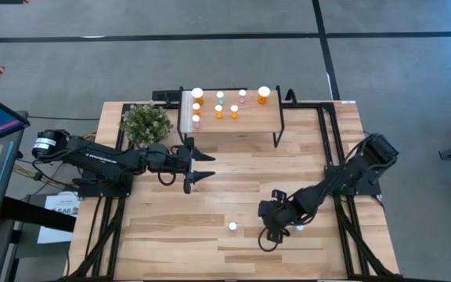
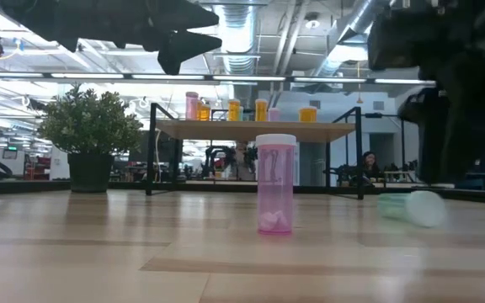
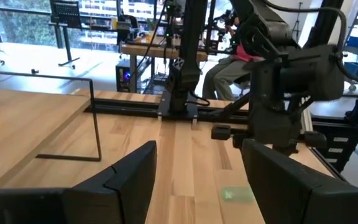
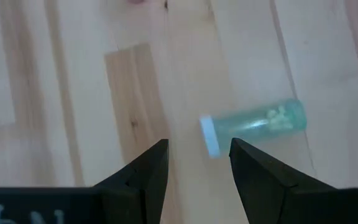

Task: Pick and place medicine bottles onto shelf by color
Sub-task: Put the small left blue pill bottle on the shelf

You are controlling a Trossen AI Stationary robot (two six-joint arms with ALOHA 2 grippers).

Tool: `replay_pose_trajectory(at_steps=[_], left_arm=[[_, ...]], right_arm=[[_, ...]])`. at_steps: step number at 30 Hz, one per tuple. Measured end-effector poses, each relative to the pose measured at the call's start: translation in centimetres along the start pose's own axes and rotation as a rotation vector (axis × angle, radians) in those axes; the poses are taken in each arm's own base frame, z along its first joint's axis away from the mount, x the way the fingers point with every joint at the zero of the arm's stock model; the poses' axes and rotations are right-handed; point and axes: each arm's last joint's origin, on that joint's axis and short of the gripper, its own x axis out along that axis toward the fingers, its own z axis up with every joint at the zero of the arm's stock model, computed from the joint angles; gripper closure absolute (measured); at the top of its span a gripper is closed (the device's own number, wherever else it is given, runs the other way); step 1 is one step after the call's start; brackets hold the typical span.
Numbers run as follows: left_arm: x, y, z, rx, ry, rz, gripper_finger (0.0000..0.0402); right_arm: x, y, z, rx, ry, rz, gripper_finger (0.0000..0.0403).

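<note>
A pale green bottle (image 4: 253,124) with a white cap (image 4: 209,135) lies on its side on the tabletop. It also shows in the low view (image 2: 411,206). My right gripper (image 4: 197,163) hovers over it, open and empty, fingers pointing down just short of the cap end. A pinkish bottle (image 2: 275,183) stands upright on its base nearby, and shows in the high view (image 1: 232,226). The shelf (image 1: 233,117) at the far side carries several orange, green and pinkish bottles. My left gripper (image 1: 202,164) is open and empty in the air in front of the shelf.
A potted plant (image 1: 146,123) stands left of the shelf. Black frame rails (image 1: 331,141) run along the table's right side. Bare wood lies between the shelf and the two loose bottles.
</note>
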Motion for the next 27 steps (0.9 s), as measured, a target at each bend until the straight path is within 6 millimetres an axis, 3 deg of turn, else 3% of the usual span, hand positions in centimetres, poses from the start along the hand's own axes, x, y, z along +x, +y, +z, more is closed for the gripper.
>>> replay_pose_trajectory(at_steps=[12,27], left_arm=[[0.0,0.0,0.0,0.0,0.005,0.001,0.0177],[0.0,0.0,-0.3,-0.002,0.031,0.003,0.0177]], right_arm=[[-0.7,-1.2,0.5,-0.052,0.011,-0.033,0.0213],[-0.3,-2.4,1.7,-0.541,0.004,-0.048,0.0214]])
